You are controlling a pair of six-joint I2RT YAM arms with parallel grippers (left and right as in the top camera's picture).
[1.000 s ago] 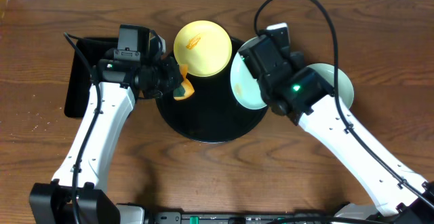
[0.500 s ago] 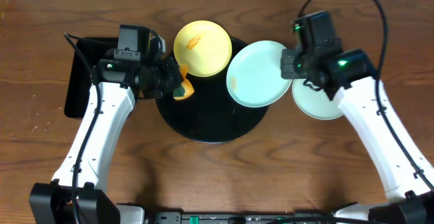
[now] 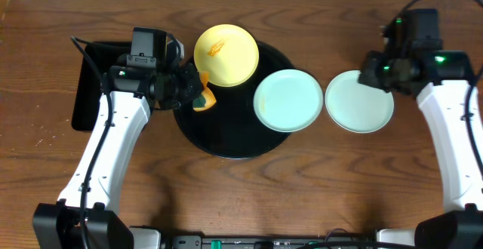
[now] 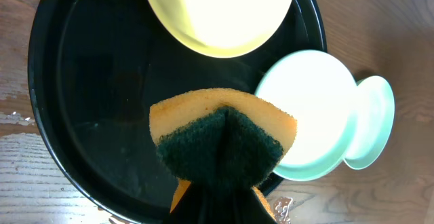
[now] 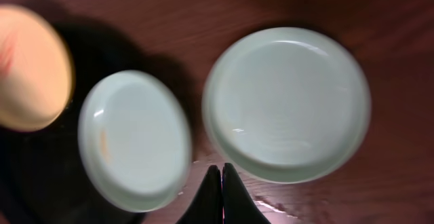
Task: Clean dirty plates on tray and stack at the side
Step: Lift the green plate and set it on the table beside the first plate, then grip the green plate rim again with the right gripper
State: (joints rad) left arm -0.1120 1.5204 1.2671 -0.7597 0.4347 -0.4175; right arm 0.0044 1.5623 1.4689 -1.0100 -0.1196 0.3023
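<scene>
The round black tray [image 3: 219, 132] holds a pale yellow plate [image 3: 225, 53] with an orange smear at its far rim and a mint plate [image 3: 287, 99] on its right rim, with an orange smear in the right wrist view [image 5: 135, 139]. A second mint plate [image 3: 359, 101] lies on the table to the right of the tray. My left gripper [image 3: 198, 92] is shut on an orange and green sponge [image 4: 220, 142] above the tray's left part. My right gripper [image 5: 221, 176] is shut and empty, raised above the table near the second mint plate [image 5: 288, 102].
A smaller rectangular black tray [image 3: 94, 79] lies at the far left under the left arm. The brown wooden table [image 3: 302, 196] extends all round. Small wet spots show on the wood by the tray's edge [image 4: 281, 207].
My right gripper let go of the mint plate, which now lies flat on the tray's right rim. The right arm has moved away to the right. The left arm has not moved.
</scene>
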